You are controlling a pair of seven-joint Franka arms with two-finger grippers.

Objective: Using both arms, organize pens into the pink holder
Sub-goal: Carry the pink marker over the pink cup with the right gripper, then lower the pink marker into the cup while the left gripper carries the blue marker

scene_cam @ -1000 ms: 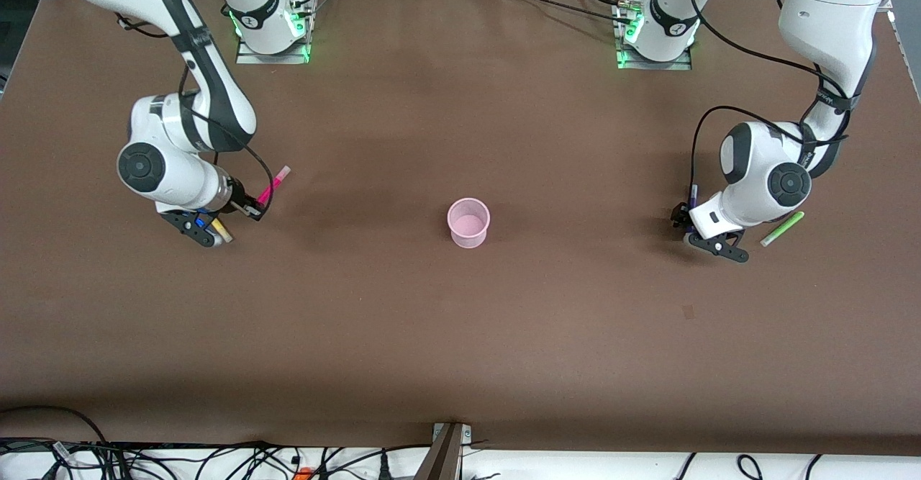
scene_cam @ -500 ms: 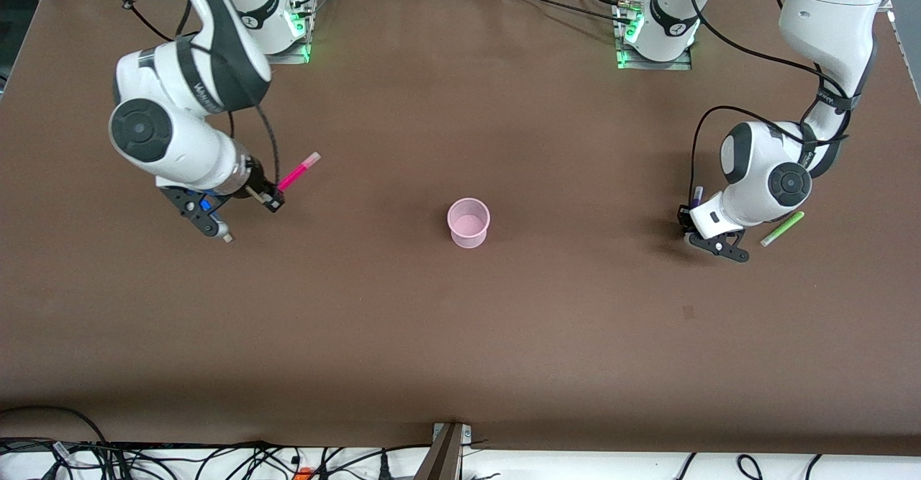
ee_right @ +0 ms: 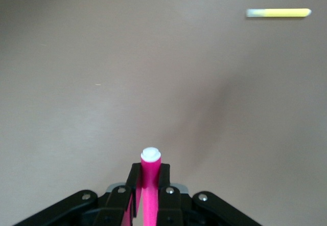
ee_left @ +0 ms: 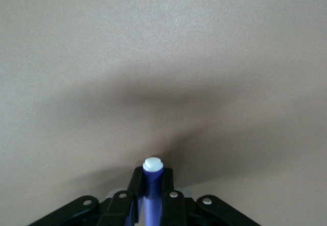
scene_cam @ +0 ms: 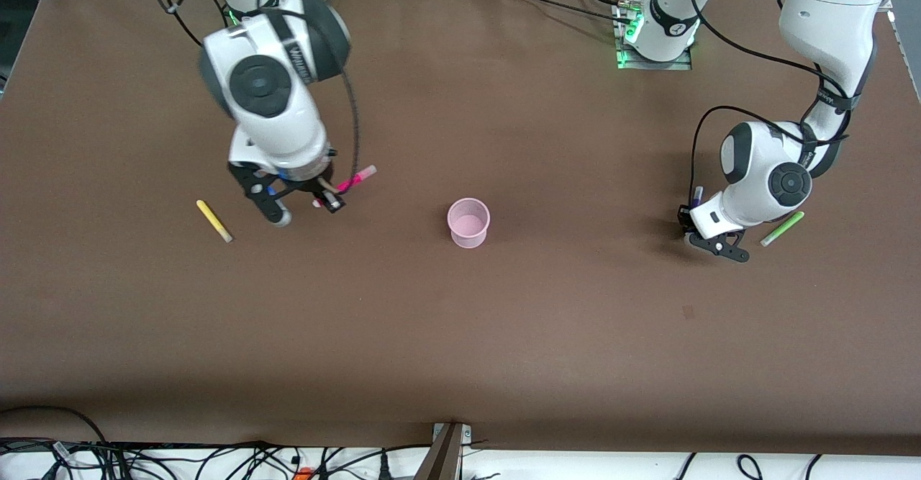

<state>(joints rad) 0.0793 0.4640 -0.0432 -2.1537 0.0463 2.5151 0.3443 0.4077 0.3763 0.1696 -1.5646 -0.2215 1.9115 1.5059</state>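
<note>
With the pink holder (scene_cam: 468, 222) upright mid-bench as the shared drop point, the right tool (scene_cam: 332, 193) grips the magenta pen (scene_cam: 355, 178) above the bench toward the right arm's end from the holder, the left tool (scene_cam: 692, 214) clamps the purple pen (scene_cam: 696, 196) low toward the left arm's end, and the yellow pen (scene_cam: 214, 220) and green pen (scene_cam: 782, 228) lie flat at the outer ends, probably awaiting later trips.

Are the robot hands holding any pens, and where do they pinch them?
Right gripper pinches the pink pen just below its white tip. Left gripper pinches the purple pen likewise.

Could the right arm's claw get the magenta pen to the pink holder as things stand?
Probably yes: the right claw, shut on the magenta pen, has only bare table before the pink holder.
</note>
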